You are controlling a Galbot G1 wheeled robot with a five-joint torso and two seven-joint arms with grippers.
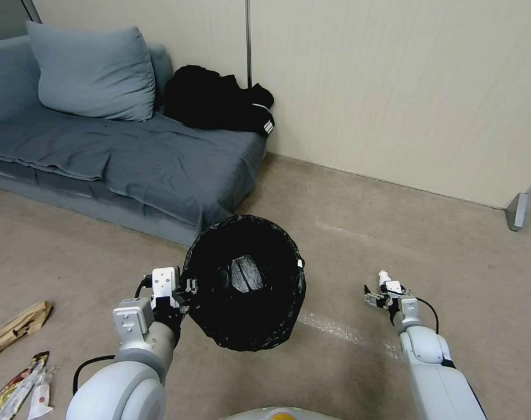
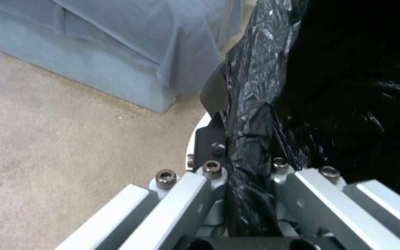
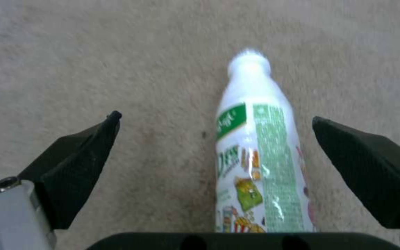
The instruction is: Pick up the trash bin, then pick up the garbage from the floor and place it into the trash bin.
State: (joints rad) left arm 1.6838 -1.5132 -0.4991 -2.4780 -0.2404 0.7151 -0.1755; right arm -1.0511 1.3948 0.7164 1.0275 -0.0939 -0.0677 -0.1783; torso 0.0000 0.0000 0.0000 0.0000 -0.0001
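With my left gripper (image 1: 187,287) clamped on the bin (image 1: 245,283) rim at nine o'clock, my spread right gripper (image 3: 214,152) should straddle the bottle (image 3: 255,166) squarely before closing.

— What colour is the bin bag (image 1: 245,286)?
— Glossy black, crinkled. The sofa (image 1: 131,157) and its pillow (image 1: 93,73) are grey-blue, with black clothes (image 1: 216,99) on it.
— And the bottle (image 3: 258,156)?
— White, with a green label and small yellow and red pictures. The floor (image 1: 394,233) is beige.

Bare carpet (image 3: 116,62) lies around the white bottle (image 3: 260,163); the sofa (image 1: 160,169) seemingly crowds the bin's (image 1: 248,280) far-left side.
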